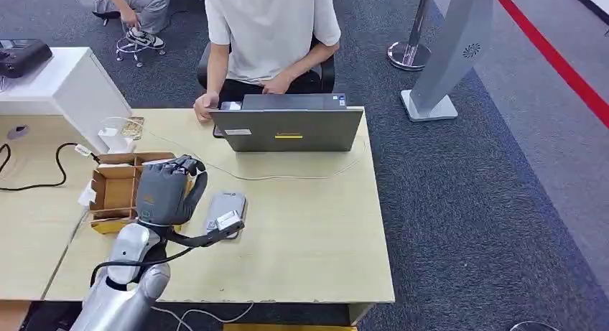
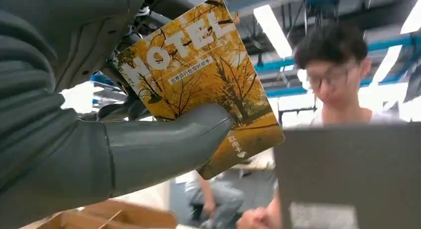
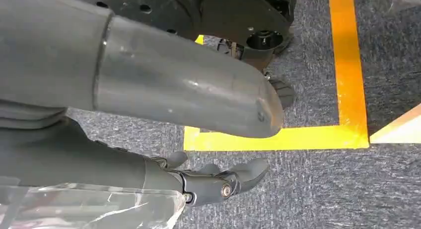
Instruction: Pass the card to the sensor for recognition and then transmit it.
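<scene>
My left hand (image 1: 168, 191) is raised over the desk (image 1: 309, 230), between the cardboard box (image 1: 115, 191) and the grey card sensor (image 1: 224, 212). In the left wrist view its thumb (image 2: 164, 144) and dark fingers pinch a yellow card (image 2: 198, 80) printed "HOTEL" with autumn trees. The card is held upright, off the desk and to the left of the sensor. The sensor lies flat. My right hand (image 3: 213, 182) hangs by my side over the carpet, fingers apart and holding nothing.
A person in a white shirt (image 1: 269, 29) sits across the desk behind an open grey laptop (image 1: 291, 126). A thin cable (image 1: 287, 176) runs across the desk in front of the laptop. A white stand (image 1: 61, 87) is at the far left. Yellow floor tape (image 3: 347, 65) lies below my right hand.
</scene>
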`<state>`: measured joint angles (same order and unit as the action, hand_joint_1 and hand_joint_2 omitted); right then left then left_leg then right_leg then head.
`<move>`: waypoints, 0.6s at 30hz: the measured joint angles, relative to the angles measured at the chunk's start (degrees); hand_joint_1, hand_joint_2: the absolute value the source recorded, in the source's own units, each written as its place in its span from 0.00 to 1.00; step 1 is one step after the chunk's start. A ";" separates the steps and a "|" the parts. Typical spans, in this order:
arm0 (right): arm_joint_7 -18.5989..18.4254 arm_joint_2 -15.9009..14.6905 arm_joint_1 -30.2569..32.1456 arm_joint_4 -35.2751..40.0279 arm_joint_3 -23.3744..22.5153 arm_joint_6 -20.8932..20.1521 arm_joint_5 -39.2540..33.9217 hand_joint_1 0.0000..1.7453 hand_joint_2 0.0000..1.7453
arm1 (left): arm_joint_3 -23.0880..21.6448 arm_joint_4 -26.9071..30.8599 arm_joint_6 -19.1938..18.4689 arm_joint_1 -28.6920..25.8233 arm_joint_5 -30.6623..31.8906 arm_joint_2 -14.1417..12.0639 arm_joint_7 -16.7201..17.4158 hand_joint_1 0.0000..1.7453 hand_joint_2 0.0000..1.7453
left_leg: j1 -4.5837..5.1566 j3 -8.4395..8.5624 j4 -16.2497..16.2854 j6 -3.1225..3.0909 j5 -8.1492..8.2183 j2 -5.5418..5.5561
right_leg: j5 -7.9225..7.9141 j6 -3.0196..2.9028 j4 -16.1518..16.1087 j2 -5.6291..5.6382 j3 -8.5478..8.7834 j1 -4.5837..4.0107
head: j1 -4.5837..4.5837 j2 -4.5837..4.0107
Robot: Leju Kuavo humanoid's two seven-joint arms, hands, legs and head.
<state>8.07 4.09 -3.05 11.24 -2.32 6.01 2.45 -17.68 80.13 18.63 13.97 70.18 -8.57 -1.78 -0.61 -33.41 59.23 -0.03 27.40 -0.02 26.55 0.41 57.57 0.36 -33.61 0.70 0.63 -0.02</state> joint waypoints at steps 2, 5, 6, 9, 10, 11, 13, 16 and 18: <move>-0.04 0.00 0.07 -0.02 -0.15 0.04 0.20 0.00 0.00 | 0.00 -1.14 -2.07 0.55 0.92 -0.20 1.61 1.00 1.00 | 0.00 0.00 0.00 0.00 -0.04 0.00 | -0.02 -0.01 0.00 0.00 0.00 0.00 | 0.00 0.00; -0.09 0.00 0.09 -0.05 -0.26 0.04 0.53 0.00 0.00 | -0.05 -3.83 -5.89 1.91 2.30 -0.33 4.18 1.00 1.00 | 0.00 0.00 0.01 -0.02 -0.06 0.00 | -0.05 -0.02 0.00 0.00 0.01 0.00 | 0.00 0.02; -0.13 0.00 0.09 -0.05 -0.28 0.02 0.53 0.00 0.00 | -0.09 -4.77 -6.87 2.32 2.43 -0.33 4.73 1.00 1.00 | 0.01 0.00 0.01 -0.02 -0.06 0.00 | -0.06 -0.02 0.00 0.00 0.01 0.00 | 0.00 0.00; -0.22 0.00 0.15 -0.07 -0.28 0.04 0.61 0.00 0.00 | -0.24 -6.50 -8.38 3.10 2.65 -0.33 5.45 1.00 1.00 | 0.01 0.00 0.02 -0.03 -0.06 0.00 | -0.06 -0.01 0.00 0.01 0.00 0.00 | 0.00 0.02; -0.26 0.00 0.14 -0.09 -0.31 0.07 0.70 0.00 0.00 | -0.59 -7.15 -9.07 3.39 2.63 -0.33 5.58 1.00 1.00 | 0.02 0.00 0.02 -0.03 -0.06 0.00 | -0.06 -0.01 0.00 0.01 0.00 0.00 | 0.00 0.00; -0.33 0.00 0.14 -0.09 -0.31 0.07 0.70 0.00 0.00 | -0.90 -7.57 -9.82 3.54 2.50 -0.35 5.65 1.00 1.00 | 0.02 0.00 0.01 -0.03 -0.05 0.00 | -0.06 -0.01 0.00 0.01 0.00 0.00 | 0.00 0.00; -0.50 0.00 0.16 -0.11 -0.33 0.09 0.70 0.00 0.00 | -1.29 -8.44 -11.15 3.63 2.21 -0.39 5.65 1.00 1.00 | 0.03 0.00 0.01 -0.03 -0.05 0.00 | -0.05 -0.01 0.00 0.02 -0.01 0.00 | 0.00 0.02; -0.66 0.00 0.17 -0.11 -0.35 0.07 0.92 0.00 0.00 | -2.51 -9.58 -13.88 3.98 1.03 -0.66 5.10 1.00 1.00 | 0.03 -0.02 0.01 -0.05 -0.03 0.00 | -0.04 0.00 -0.01 0.01 -0.01 0.00 | 0.00 0.00; -0.70 0.00 0.17 -0.11 -0.35 0.04 1.07 0.00 0.00 | -2.95 -9.95 -14.59 4.08 0.42 -0.81 4.70 1.00 1.00 | 0.03 -0.02 0.01 -0.05 -0.03 0.00 | -0.04 0.00 -0.01 0.01 -0.02 0.00 | 0.00 0.00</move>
<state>7.37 4.09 -2.89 11.13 -2.67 6.05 3.52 -20.63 70.18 4.04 18.05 70.60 -9.38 2.93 -0.58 -33.43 59.24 -0.08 27.37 -0.03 26.50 0.41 57.56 0.37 -33.62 0.70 0.63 -0.02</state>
